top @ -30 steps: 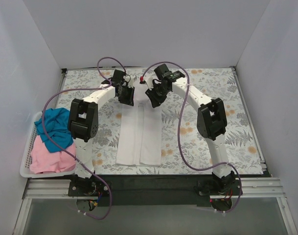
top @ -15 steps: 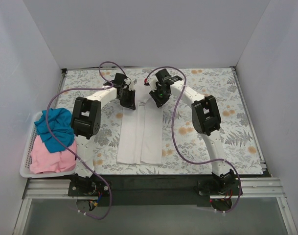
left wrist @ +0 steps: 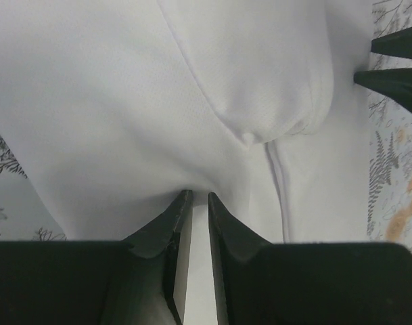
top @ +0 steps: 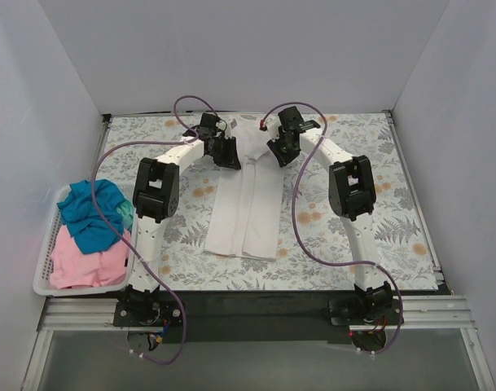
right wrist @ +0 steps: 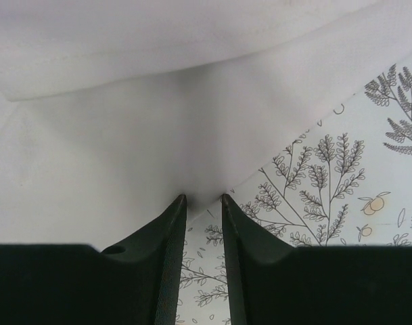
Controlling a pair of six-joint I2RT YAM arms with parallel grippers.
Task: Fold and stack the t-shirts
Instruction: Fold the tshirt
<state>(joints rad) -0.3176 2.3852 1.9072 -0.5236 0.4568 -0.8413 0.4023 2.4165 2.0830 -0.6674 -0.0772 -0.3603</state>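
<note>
The white t-shirt [top: 248, 212] lies as a long narrow strip down the middle of the floral table cover [top: 378, 204]. My left gripper [top: 231, 156] is shut on its far left part, with cloth pinched between the fingertips in the left wrist view [left wrist: 199, 196]. My right gripper [top: 278, 156] is shut on its far right edge, as the right wrist view [right wrist: 202, 198] shows. White cloth [left wrist: 124, 101] fills most of both wrist views [right wrist: 124, 135]. A teal-blue t-shirt [top: 89, 212] and a pink t-shirt [top: 81, 261] lie crumpled in the basket.
The white slotted basket [top: 44, 269] stands at the table's left edge. White walls close off the back and both sides. The right gripper's fingertips [left wrist: 395, 68] show at the right edge of the left wrist view.
Both grippers have moved toward the far edge of the table, holding the white shirt's far end. The shirt has slid away from the near edge and slightly to the right.
</note>
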